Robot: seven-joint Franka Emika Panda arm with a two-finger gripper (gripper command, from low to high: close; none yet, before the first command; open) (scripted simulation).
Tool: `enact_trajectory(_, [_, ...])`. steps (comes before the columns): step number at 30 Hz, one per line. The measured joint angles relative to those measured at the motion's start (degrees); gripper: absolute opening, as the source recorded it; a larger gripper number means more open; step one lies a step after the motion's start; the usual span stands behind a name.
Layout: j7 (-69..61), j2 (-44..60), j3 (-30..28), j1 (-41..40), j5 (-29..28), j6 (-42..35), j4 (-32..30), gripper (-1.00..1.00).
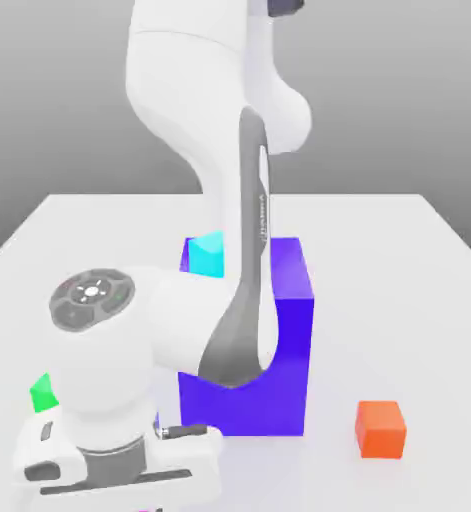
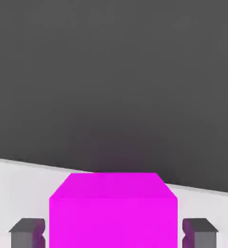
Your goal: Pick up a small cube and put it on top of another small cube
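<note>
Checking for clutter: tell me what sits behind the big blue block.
Nothing in view; a cyan cube sits on top of the big blue block. The robot arm covers part of it; anything lower behind the block is hidden.

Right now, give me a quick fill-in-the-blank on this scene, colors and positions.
1. The cube between the jaws in the hand view is ____.
2. The cube at the exterior view's right is ____.
3. The cyan cube sits on top of the big ____ block.
4. The green cube lies at the exterior view's ____.

Missing: magenta; orange; blue-purple; left

Soft, even, bright light; faint shadows under the blocks; no glare.
</note>
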Motion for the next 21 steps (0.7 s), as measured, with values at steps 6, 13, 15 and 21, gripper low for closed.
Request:
enact_trajectory(6, [1.27, -5.00, -1.62, 1.23, -1.78, -3.83, -1.18, -1.00])
enact_trajectory(13, [10.71, -19.39, -11.83, -0.18, -9.35, -5.96, -12.49, -1.00])
enact_trajectory(15, [13.75, -23.38, -14.69, -1.45, -11.55, -5.75, -16.45, -1.00])
enact_trajectory(21, [19.15, -31.90, -18.20, -11.84, -13.77, -4.06, -26.74, -1.00])
